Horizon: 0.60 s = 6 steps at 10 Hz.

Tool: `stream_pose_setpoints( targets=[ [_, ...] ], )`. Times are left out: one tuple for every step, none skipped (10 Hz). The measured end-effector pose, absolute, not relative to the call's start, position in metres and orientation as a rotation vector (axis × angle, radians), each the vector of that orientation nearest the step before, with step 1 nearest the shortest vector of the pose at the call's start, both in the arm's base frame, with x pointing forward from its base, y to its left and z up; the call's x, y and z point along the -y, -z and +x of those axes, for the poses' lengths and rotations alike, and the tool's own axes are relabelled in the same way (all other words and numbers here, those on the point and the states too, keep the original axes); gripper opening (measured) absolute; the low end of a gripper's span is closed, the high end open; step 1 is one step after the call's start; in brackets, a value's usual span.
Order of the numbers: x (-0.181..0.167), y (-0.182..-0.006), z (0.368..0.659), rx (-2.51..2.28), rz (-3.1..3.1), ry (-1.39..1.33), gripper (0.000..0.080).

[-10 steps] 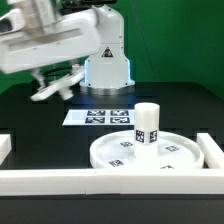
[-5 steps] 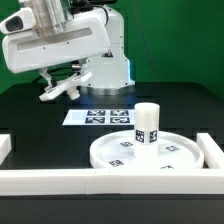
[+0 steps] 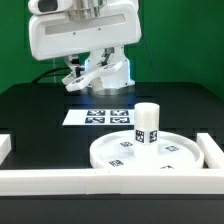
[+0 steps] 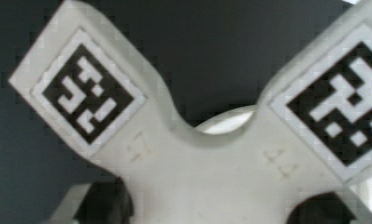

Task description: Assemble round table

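Base (image 4: 186, 150): white plastic cross w/ tags (image 4: 85, 90)

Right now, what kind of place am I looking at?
Probably a robotics lab bench: a white robot arm holds a tagged cross-shaped base over a black table, a marker board lies flat, and a tagged round disc with a short leg on it sits fenced by white rails.

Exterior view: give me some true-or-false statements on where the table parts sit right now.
1. The short white plastic cylinder leg stands upright on the large white rimmed round disc. True.
2. The white cross-shaped base lies on the black table. False: the hand holds it up above the table.
3. The marker board lies behind the disc, farther from the camera. True.
4. Two legs stand on the disc. False: only one.
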<state>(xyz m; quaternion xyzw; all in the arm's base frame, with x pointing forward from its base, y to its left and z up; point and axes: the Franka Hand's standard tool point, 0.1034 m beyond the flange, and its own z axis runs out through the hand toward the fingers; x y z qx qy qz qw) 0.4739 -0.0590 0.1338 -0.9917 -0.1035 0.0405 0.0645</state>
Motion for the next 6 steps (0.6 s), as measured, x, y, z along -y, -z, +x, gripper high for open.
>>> stream_pose_setpoints(
  targets=[
    [0.058,-0.133,0.474,0.315,-2.993,-0.124,0.0438],
    [0.06,-0.133,0.478,0.414,-3.016,-0.085,0.0438],
    [0.058,-0.133,0.485,0.57,-3.048,-0.022,0.0438],
    [0.046,-0.137,0.495,0.69,-3.048,-0.011,0.0438],
    [0.035,-0.141,0.508,0.77,-3.055,-0.004,0.0438],
    [0.021,-0.143,0.522,0.803,-3.086,-0.02,0.0438]
  ],
)
